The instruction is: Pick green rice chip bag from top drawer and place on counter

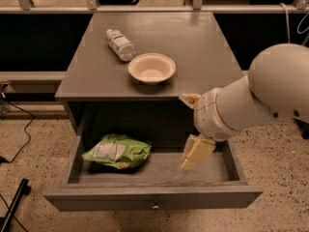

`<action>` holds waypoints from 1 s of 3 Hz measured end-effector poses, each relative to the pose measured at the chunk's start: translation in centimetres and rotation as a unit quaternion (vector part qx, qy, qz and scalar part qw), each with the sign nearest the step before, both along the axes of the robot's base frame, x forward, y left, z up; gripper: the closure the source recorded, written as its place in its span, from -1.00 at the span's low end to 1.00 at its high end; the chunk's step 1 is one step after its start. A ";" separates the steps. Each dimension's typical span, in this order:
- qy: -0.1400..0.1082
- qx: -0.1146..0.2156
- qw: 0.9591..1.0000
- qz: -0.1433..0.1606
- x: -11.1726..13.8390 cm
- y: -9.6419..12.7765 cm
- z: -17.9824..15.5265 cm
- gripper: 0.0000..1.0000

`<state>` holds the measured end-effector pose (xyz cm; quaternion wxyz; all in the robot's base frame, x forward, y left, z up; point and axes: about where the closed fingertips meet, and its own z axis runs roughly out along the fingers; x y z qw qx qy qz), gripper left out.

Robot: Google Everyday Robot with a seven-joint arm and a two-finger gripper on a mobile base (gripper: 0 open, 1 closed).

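The green rice chip bag [117,151] lies in the left half of the open top drawer [154,201], label side up. My gripper [192,157] hangs inside the drawer's right half, pointing down and left, about a bag's width to the right of the bag and not touching it. It holds nothing that I can see. The large white arm reaches in from the right, over the drawer's right side. The counter [203,47] is the grey cabinet top above the drawer.
A cream bowl [151,67] sits near the counter's front middle. A clear water bottle [120,44] lies on its side behind it to the left. A black cable [19,144] runs over the speckled floor at the left.
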<state>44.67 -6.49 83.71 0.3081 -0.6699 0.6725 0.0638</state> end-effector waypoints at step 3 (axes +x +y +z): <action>0.069 0.060 0.996 -0.008 1.8 3.7 -10.3 -1.00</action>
